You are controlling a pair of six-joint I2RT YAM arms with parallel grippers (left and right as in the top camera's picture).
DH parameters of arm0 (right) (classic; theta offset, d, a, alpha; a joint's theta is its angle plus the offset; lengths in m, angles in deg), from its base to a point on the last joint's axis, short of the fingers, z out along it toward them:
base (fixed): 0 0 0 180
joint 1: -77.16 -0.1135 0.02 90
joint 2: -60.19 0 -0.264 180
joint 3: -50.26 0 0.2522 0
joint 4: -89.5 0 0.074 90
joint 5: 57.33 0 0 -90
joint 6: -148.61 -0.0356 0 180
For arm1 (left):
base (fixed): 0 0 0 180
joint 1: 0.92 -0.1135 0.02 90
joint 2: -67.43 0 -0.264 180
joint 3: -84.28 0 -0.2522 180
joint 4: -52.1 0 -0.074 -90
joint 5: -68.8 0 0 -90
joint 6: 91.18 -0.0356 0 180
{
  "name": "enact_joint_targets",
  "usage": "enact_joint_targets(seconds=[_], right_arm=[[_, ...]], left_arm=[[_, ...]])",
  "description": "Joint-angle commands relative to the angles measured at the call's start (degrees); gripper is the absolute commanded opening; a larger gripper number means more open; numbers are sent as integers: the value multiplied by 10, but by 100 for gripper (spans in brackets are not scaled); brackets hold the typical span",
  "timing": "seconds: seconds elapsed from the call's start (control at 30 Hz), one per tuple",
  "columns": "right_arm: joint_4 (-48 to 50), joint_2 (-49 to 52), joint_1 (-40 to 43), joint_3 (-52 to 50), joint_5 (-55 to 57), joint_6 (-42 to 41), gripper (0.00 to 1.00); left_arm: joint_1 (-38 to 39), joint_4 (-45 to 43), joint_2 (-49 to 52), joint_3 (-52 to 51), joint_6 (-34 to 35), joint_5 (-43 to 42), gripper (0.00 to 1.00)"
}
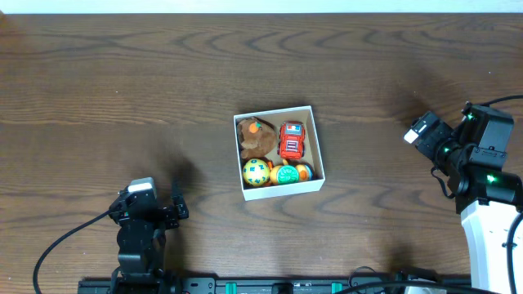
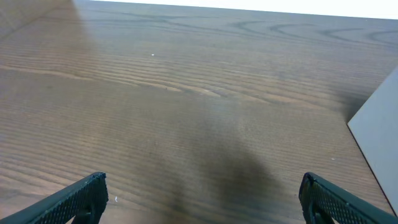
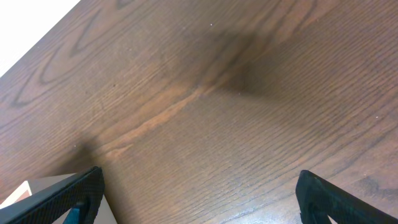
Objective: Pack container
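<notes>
The container (image 1: 315, 147), a small square white box, sits at the table's middle. It holds a brown plush toy (image 1: 254, 135), a red toy car (image 1: 292, 140), a yellow patterned ball (image 1: 256, 171) and a green and orange toy (image 1: 288, 174). My left gripper (image 1: 155, 206) is open and empty at the front left, well away from the box. My right gripper (image 1: 425, 131) is open and empty at the right, apart from the box. In the left wrist view (image 2: 202, 196) the box's white wall (image 2: 379, 137) shows at the right edge. In the right wrist view (image 3: 199, 196) a box corner (image 3: 25, 190) shows at the lower left.
Brown wood-grain table (image 1: 122, 82) all round the box. A white strip runs along the table's far edge (image 1: 261, 6). Black cables and a rail (image 1: 245, 286) lie along the front edge.
</notes>
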Motion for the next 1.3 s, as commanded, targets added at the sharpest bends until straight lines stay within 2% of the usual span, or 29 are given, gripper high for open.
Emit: enact_joint_targets(seconds=[0.0,0.2,0.4,0.57,0.9,1.27], right_arm=[[-16,-33,3,1,8,5,99],[2,-137,-15,-58,73,55,99],[81,-279,-40,-172,66,169,99],[101,-391,-43,-271,10,264,99],[101,-545,-43,-386,-5,268,99],[104,-613,-43,-435,-5,268,99]], left_arm=[[-3,1,-3,-12,3,2,98],[-3,1,-2,-12,3,2,98],[-3,1,-2,-12,3,2,98],[-3,1,-1,-12,3,2,98],[-3,1,-1,-12,3,2,98],[-3,1,-1,-12,3,2,98]])
